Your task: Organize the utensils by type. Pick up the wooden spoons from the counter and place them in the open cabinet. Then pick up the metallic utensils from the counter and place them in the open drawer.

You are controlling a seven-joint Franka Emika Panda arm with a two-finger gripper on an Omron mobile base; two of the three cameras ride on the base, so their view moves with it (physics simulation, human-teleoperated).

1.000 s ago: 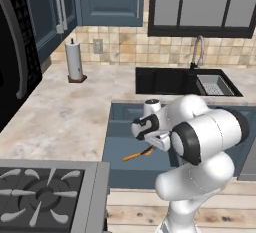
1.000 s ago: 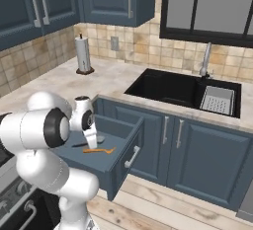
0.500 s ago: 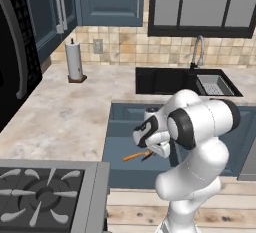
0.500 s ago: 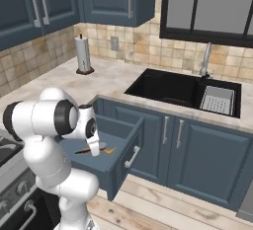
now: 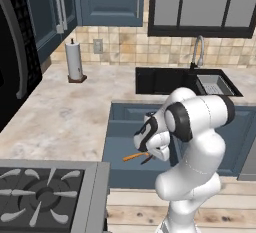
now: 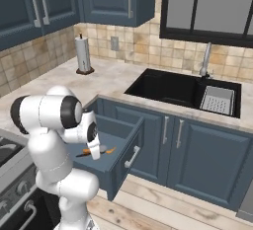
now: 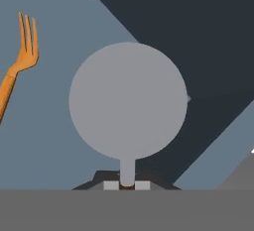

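Gripper (image 7: 127, 185) clamps the silver-headed utensil (image 7: 128, 101) by its neck, low inside the drawer (image 5: 116, 147). Fork (image 7: 22, 41) lies at ten o'clock from the round head. Released tilted, the utensil may land on the fork or knock it.

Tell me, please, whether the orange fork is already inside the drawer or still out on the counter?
Inside. The orange fork lies on the floor of the open drawer, below the counter; the hand view shows its tines on the blue drawer bottom.
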